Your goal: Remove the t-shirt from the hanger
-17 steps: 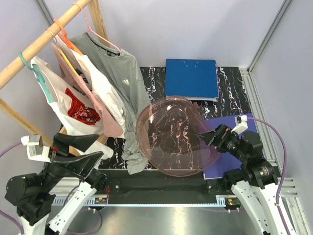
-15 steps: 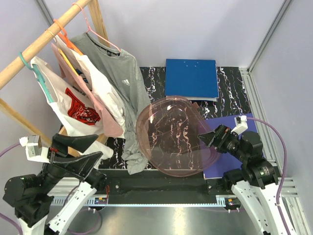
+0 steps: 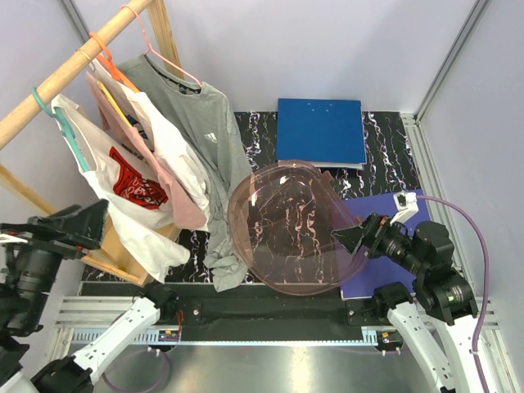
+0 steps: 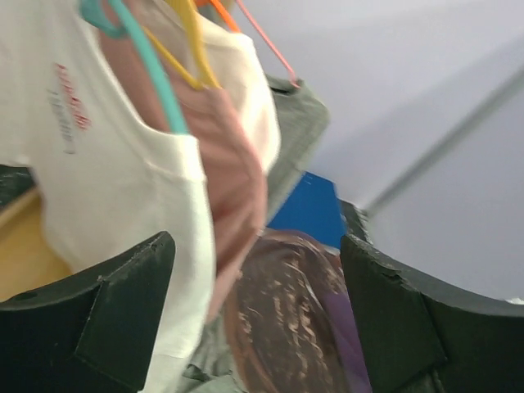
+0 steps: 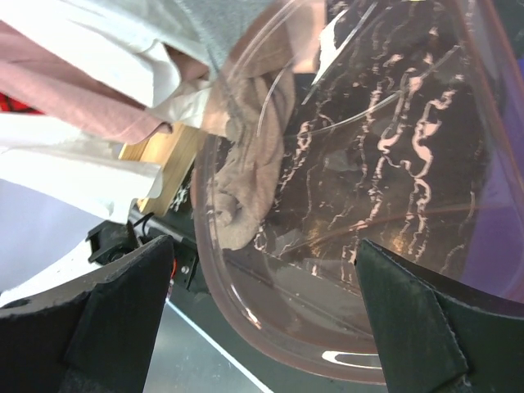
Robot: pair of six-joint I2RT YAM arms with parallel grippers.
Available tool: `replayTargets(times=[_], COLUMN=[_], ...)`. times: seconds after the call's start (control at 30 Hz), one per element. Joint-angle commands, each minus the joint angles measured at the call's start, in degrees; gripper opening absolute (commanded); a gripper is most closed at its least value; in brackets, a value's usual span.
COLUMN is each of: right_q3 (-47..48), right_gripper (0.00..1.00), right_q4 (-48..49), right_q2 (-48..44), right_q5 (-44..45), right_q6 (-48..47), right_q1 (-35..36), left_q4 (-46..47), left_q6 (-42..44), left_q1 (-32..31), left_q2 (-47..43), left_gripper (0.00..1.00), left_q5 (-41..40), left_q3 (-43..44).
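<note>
Grey cotton t-shirt (image 3: 201,123) hangs on a thin pink wire hanger (image 3: 173,65) from the wooden rail (image 3: 65,78) over the black marbled table's (image 3: 385,139) far left corner. The left gripper (image 3: 90,223) sits near the white printed t-shirt (image 3: 123,184). Left wrist view: its fingers (image 4: 123,303) stand apart, holding nothing. Right wrist view: the right gripper (image 5: 264,246) has its fingers (image 5: 123,303) wide apart, facing the clear pink plastic bowl (image 5: 327,205).

The grey t-shirt (image 3: 205,131) at upper left bears a small white logo, beside a pale pink shirt (image 3: 190,211) and a white shirt (image 3: 102,172) with a red print. The surface (image 3: 385,143) is black with white marbling, carrying a blue folder (image 3: 321,131), a purple mat (image 3: 377,203) and a clear pink-tinted bowl (image 3: 286,233).
</note>
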Motion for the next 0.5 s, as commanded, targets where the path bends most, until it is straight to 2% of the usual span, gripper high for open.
replayTargets(times=[0.0,0.13,0.37,0.47], right_q3=[2.09,1.74,2.35,2.61], right_gripper=[0.99,1.0,1.0,1.0], right_q4=[2.48,3.98,5.47,6.53], right_q2=[1.23,0.53,0.53,0.79], right_q5=[-4.8,-5.87,-8.67,-10.7], right_q6=[-1.5,-0.8,0.08,0.78], right_q1=[-0.19,-0.28,-0.19,-0.28], left_q4=[-3.61,-4.93,-2.55,-2.21], left_q6=[5.33,3.22,2.61,1.46], left_q1=[-1.18,-3.29,-4.35,-4.35], left_q2=[6.14,12.3,20.74,23.12], left_gripper=[0.83,0.79,0.61,0.58], left_q5=[-12.8,-17.18,-25.63,-28.97], left_q3=[6.44,10.57,15.4,17.17])
